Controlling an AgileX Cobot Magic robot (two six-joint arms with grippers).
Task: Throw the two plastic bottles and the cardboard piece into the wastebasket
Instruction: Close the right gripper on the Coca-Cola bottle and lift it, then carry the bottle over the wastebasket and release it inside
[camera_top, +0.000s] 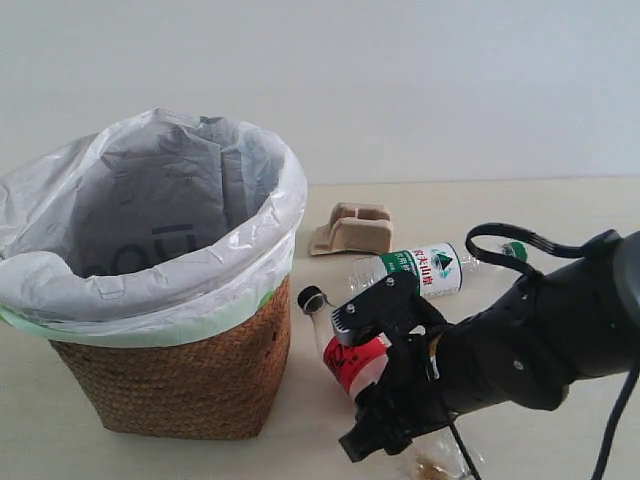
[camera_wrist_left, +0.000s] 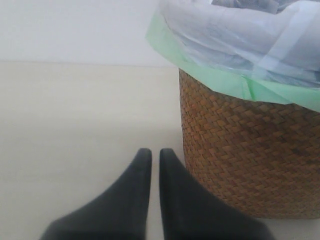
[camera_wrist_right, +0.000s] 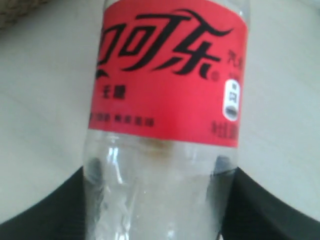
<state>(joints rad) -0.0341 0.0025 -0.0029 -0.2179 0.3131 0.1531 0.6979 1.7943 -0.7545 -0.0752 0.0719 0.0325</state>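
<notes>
Right gripper (camera_top: 353, 380) around the red-label bottle (camera_wrist_right: 170, 90)
Can't tell if it squeezes yet — left gripper (camera_wrist_left: 155, 152) is closed, empty, beside the wastebasket (camera_wrist_left: 240, 165).

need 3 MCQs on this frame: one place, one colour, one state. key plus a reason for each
1. Where is the cardboard piece?
A. on the table, outside the wastebasket
B. inside it
C. on top of a bottle

2. What colour is the cap on the red-label bottle?
A. green
B. white
C. black

3. How is the green-label bottle posed?
A. standing upright
B. lying on its side
C. held in the air

Key:
1 A: in the exterior view it sits on the tabletop beyond the bottles, clear of the wastebasket.
2 C: the black cap shows at the bottle's end nearest the wastebasket.
3 B: it lies flat on the table.
</notes>
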